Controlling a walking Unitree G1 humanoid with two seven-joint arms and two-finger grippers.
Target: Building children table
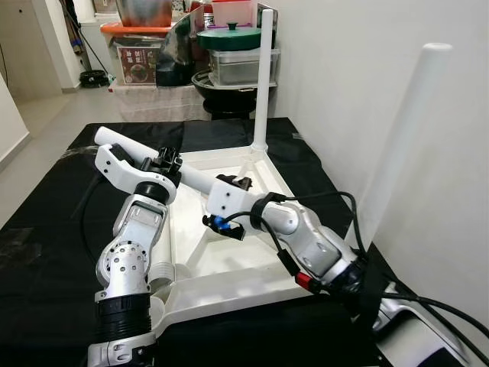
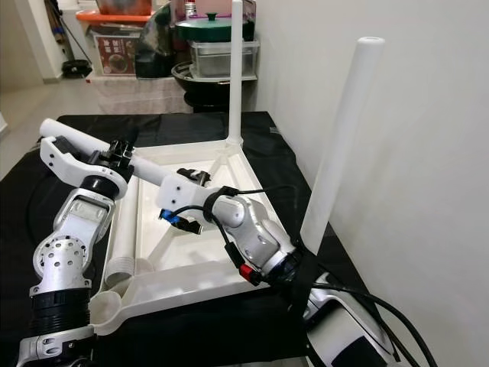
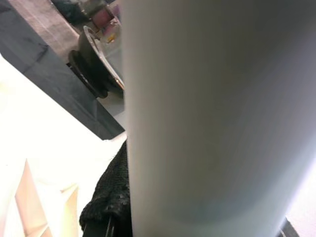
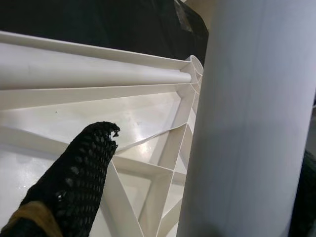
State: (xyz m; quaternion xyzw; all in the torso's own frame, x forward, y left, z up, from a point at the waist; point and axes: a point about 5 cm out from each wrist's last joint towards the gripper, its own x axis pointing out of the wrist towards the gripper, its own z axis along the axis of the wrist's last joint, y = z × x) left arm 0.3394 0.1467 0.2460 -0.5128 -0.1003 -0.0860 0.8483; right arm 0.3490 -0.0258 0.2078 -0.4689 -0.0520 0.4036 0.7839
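Upturned tabletop (image 1: pixel 229 283) lies on the black-draped bench (image 1: pixel 46 229). With the right gripper open, the left (image 1: pixel 170 162) holds its fingers clamped on the loose leg (image 1: pixel 195 177), slanted from 10 toward 4 o'clock. Risk (my judgement): uneven pull twists it, missing its socket or knocking the upright leg (image 1: pixel 262 84) at 12.

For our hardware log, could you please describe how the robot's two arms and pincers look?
Both arms are silver metal with white shell segments. The left arm has a round perforated joint and a ribbed black cuff. The right arm carries looped black cables, a red connector and a blue fitting. The pincer fingers wear black mesh.
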